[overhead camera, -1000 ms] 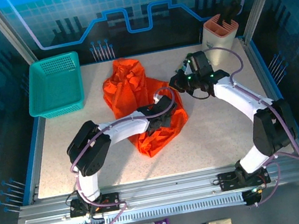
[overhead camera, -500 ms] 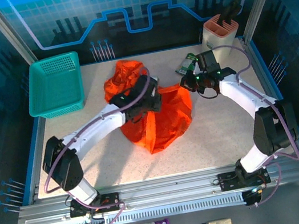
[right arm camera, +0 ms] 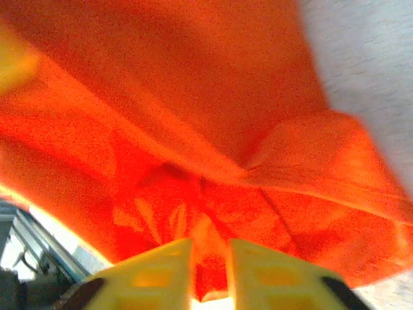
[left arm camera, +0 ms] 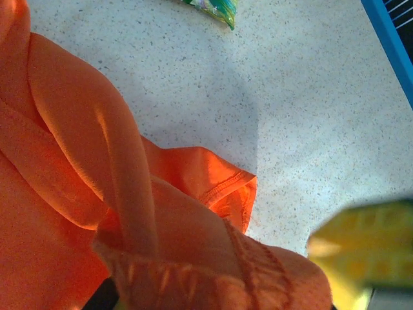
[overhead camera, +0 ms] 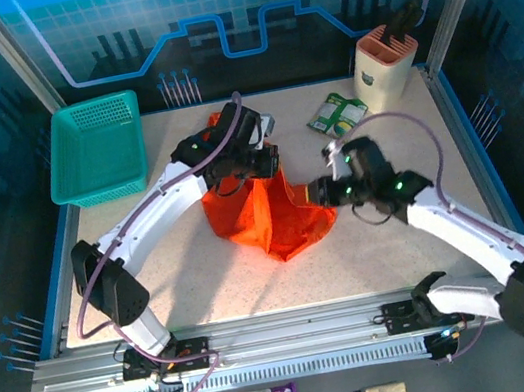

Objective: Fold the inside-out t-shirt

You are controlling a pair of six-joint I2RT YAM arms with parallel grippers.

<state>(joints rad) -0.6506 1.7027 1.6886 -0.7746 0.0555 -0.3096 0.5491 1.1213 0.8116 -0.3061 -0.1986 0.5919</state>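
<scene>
Left gripper (overhead camera: 270, 154): closed on a gathered bunch of the inside-out t-shirt (overhead camera: 267, 213), holding it up over the far middle of the table (overhead camera: 153, 266)
Right gripper (overhead camera: 320, 193): at the shirt's right edge; the right wrist view shows its fingers (right arm camera: 151, 274) a narrow gap apart with orange cloth at the gap (pinched or merely beyond, cannot tell)
T-shirt: mid-table, hanging from the left gripper in a peak, its lower part crumpled on the surface toward the near edge; a hemmed opening shows in the left wrist view
Just changed: a second ago the left gripper lay low on the near right side of the heap; it has since shut and carried the cloth up and toward the far edge. The right gripper has moved from the cloth's far right edge toward the near side, uncovering a green-and-white packet (overhead camera: 337, 112)
Meaning: likely a lift to shake out and spread the shirt; it is still bunched with no fold made, so the task looks early
Count: one t-shirt, one teal basket (overhead camera: 96, 144) at the far left corner, one packet, one beige holder (overhead camera: 385, 57) at the far right corner, two grippers
</scene>
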